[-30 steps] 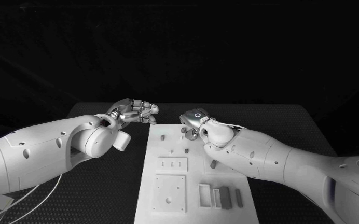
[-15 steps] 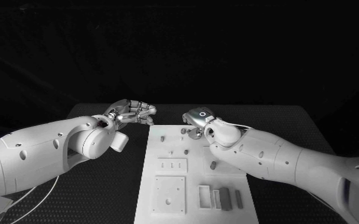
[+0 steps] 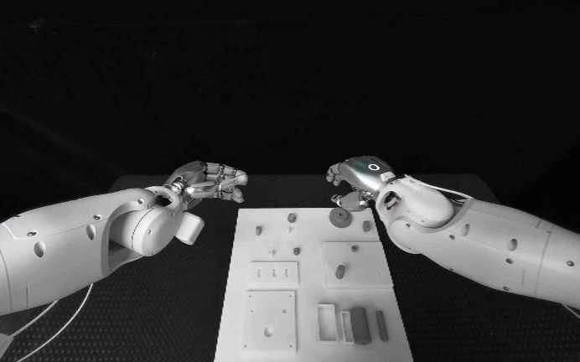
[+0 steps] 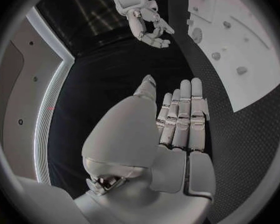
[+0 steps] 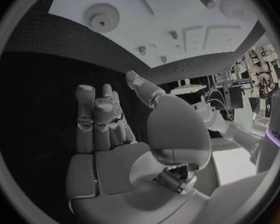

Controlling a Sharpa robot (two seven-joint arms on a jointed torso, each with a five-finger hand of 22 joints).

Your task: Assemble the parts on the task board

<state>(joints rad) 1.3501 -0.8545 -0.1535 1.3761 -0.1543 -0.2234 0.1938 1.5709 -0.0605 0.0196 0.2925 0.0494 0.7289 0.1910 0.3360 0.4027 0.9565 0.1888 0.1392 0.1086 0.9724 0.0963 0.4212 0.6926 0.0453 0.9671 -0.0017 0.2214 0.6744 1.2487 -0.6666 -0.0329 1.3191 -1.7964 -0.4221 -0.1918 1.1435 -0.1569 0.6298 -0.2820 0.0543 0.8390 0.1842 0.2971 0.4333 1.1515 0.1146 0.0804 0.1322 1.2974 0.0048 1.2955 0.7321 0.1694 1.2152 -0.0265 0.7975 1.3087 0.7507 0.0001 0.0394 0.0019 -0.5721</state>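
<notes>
Fingers [image 5: 96,119] apparently empty above task board [image 3: 312,295]

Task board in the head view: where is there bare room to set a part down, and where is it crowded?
On the task board, the white strip between the round disc and the small pegs is bare, as is the left margin beside the square plate. The near right corner is crowded with upright blocks.

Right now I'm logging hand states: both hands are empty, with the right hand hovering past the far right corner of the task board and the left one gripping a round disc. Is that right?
Not quite. The left hand grips nothing: the left wrist view shows its fingers straight and bare. The round disc lies on the task board, as the head view shows. The right hand is empty beyond the far right corner.
</notes>
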